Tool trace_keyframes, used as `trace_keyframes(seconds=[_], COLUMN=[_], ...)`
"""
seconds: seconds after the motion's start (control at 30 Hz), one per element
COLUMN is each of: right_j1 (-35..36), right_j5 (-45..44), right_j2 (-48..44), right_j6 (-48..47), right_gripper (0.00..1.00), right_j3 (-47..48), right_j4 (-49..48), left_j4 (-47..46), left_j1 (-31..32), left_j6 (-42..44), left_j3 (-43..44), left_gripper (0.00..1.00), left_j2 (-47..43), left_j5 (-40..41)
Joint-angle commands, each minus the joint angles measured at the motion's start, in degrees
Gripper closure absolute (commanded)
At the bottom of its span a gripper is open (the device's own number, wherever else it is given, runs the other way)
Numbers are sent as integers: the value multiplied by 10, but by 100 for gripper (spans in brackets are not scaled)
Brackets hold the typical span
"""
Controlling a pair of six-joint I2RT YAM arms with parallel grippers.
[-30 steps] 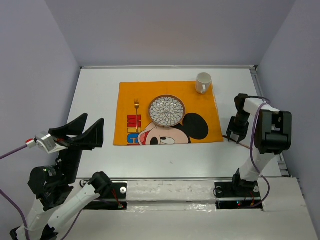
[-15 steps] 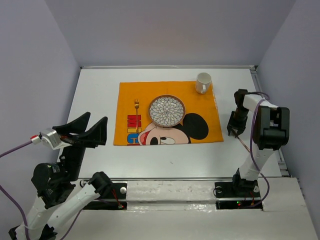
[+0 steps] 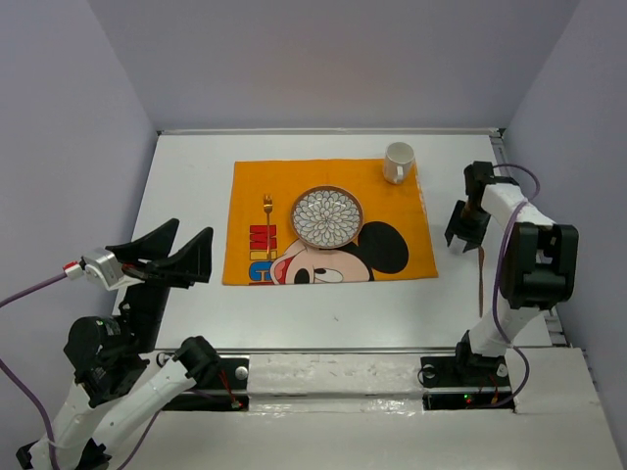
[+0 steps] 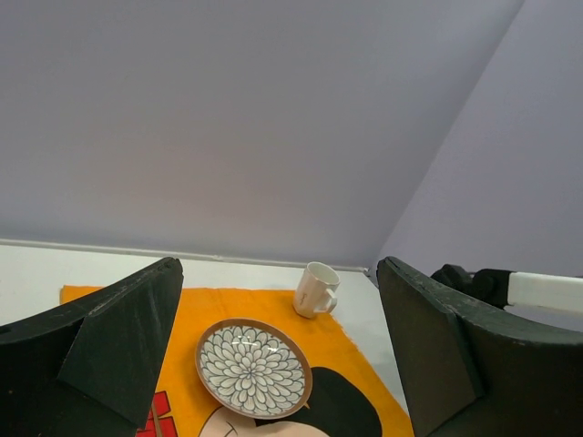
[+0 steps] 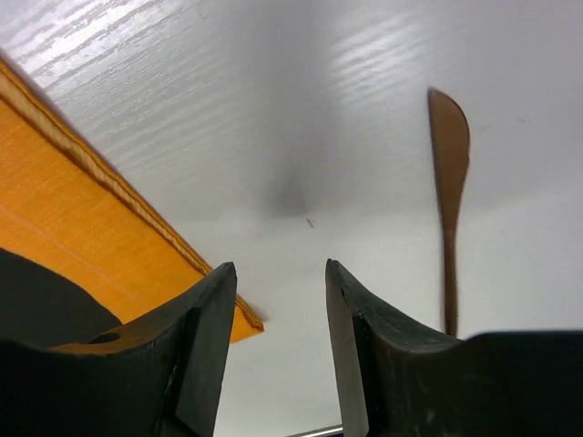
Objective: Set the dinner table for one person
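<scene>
The dinner table (image 3: 196,176) is a large white tabletop with an orange Mickey Mouse placemat (image 3: 255,186) on it. On the mat rest a patterned plate (image 3: 327,216), a gold fork (image 3: 267,211) to its left, and a white mug (image 3: 398,162) at the far right corner. A slim brown knife (image 5: 448,182) lies on the bare table right of the mat, also in the top view as a knife (image 3: 481,282). My right gripper (image 3: 460,239) (image 5: 280,269) hovers low just off the mat's right edge, open and empty, the knife outside its right finger. My left gripper (image 3: 165,257) (image 4: 281,269) is raised at the near left, wide open and empty.
The placemat's near right corner (image 5: 237,314) sits beside my right gripper's left finger. Grey walls enclose the table on three sides. A rail (image 3: 498,157) runs along the table's right edge. The right arm (image 4: 510,287) shows at the edge of the left wrist view.
My right gripper has shifted a little toward the far side, along the mat's right edge, and the knife now lies in the open on the table behind it. The left arm has barely moved.
</scene>
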State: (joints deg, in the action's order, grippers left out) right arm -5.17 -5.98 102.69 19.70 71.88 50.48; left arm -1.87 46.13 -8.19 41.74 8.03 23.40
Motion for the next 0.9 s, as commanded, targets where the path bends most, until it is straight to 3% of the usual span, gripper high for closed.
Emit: trace_keyframes(seconds=[0.0, 0.17, 0.47, 0.6, 0.8, 0.87], right_j1=[-21, -32, -81, -106, -113, -113], right_j5=[-61, -168, -127, -86, -66, -68], right_j2=[-66, -67, -47, -43, -34, -37], right_j6=[24, 55, 69, 71, 85, 89], right_gripper=[47, 28, 15, 22, 51, 55], right_j3=[-24, -37, -59, -85, -122, -127], right_j4=[1, 53, 74, 42, -13, -27], left_j4=[-24, -24, -25, -25, -25, -25], left_j1=[-1, 1, 12, 17, 17, 17], left_j6=[9, 7, 7, 8, 8, 9], left_j3=[3, 2, 3, 2, 2, 2], left_gripper=[1, 1, 1, 1, 1, 1], left_j2=[3, -8, -24, -30, -31, -28], left_j5=[2, 1, 5, 4, 6, 8])
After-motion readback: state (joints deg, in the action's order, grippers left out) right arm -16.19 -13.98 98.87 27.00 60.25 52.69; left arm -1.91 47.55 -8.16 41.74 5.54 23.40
